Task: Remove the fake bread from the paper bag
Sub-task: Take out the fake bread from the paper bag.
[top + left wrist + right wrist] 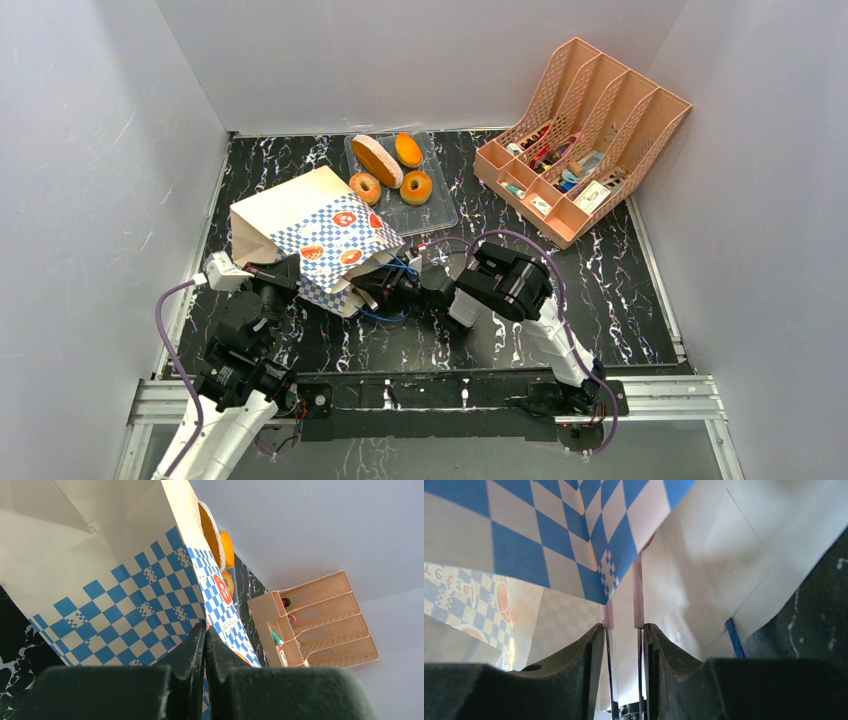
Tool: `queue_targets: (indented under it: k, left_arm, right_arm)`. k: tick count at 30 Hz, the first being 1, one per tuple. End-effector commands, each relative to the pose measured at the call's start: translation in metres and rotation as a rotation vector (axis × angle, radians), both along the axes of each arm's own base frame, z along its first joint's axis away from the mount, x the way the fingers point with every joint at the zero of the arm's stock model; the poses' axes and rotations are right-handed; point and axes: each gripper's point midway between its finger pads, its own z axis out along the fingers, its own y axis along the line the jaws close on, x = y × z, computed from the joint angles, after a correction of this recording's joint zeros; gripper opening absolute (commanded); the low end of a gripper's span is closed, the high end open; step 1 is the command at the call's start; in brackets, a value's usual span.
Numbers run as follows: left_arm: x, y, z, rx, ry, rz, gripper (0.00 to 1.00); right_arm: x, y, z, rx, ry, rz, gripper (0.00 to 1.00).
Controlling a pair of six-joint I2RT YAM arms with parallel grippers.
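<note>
Lying sideways at nine o'clock, the paper bag (300,215) is pinched by the clenched left gripper (205,630). Four pieces of fake bread (378,160) are set on the clear tray (440,215) at twelve o'clock. The right gripper (622,617), slightly parted and empty, is held inside the bag's mouth; further bread cannot be seen.

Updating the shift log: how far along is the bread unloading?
Done: a loaf, a bun and two donuts lie in the clear tray. In hand: left end effector pinches the paper bag, lying on its side; right end effector, jaws slightly parted, reaches into its mouth. Left: anything hidden inside, unseen.
</note>
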Motion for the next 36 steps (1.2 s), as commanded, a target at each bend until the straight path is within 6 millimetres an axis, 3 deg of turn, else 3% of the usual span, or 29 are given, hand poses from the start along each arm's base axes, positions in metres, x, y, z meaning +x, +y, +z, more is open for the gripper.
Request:
queue_targets:
  k: [1,16,36]
  left_arm:
    - [0.0,-0.004,0.018,-0.009,-0.038,-0.025,0.0]
    - [0.0,-0.007,0.012,-0.011,-0.021,-0.037,0.0]
    - [0.001,-0.009,0.003,0.014,0.017,-0.045,0.0]
  right_arm:
    - [0.004,0.0,0.01,0.032,-0.016,0.004,0.31]
    - [0.008,0.008,0.01,0.025,-0.033,0.029,0.33]
    - [0.016,0.014,0.027,0.036,-0.102,0.044,0.34]
